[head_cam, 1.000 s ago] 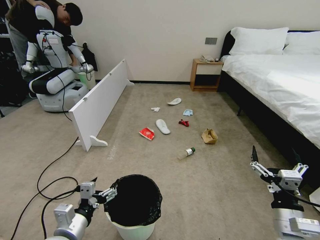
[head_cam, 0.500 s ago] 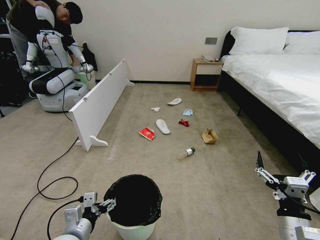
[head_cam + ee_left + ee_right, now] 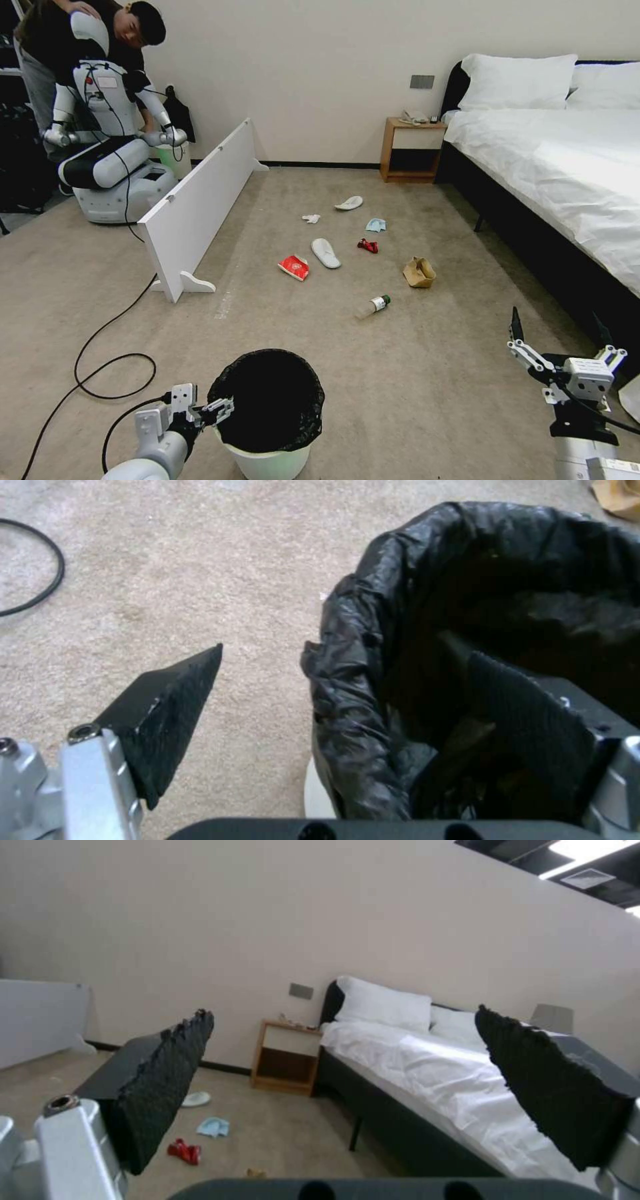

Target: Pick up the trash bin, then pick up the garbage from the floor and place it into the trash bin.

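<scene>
Black liner bag covers the rim of the white trash bin (image 3: pixel 270 427), which stands upright on the beige carpet (image 3: pixel 433 387) directly in front of me. My left gripper (image 3: pixel 215 408) sits at the bin's left rim. Its fingers are spread apart and straddle the lined wall: one finger (image 3: pixel 167 715) is outside over the carpet, the other (image 3: pixel 527 730) is inside the bin against the dark bag. The fingers have not closed on the rim; a gap shows between the outer finger and the liner. The bin interior looks dark; I cannot tell what, if anything, lies in it.

My right gripper (image 3: pixel 560 343) is held up at my right side, near the dark bed frame (image 3: pixel 533 247), well apart from the bin. Its fingers are wide open and hold nothing.

The garbage lies scattered on the carpet farther out, between the white board (image 3: pixel 193 207) and the bed. Nearest the bin is a clear bottle (image 3: pixel 372 306) on its side. Beyond it: a crumpled brown paper bag (image 3: pixel 419 272), a red snack packet (image 3: pixel 294 267), a white slipper (image 3: pixel 325 253), a crushed red can (image 3: pixel 367 246), a light-blue mask (image 3: pixel 375 225), a white tissue (image 3: pixel 311 218) and a second slipper (image 3: pixel 349 203). No item touches another.

A black cable (image 3: pixel 100 360) loops on the carpet to the left of the bin.
</scene>
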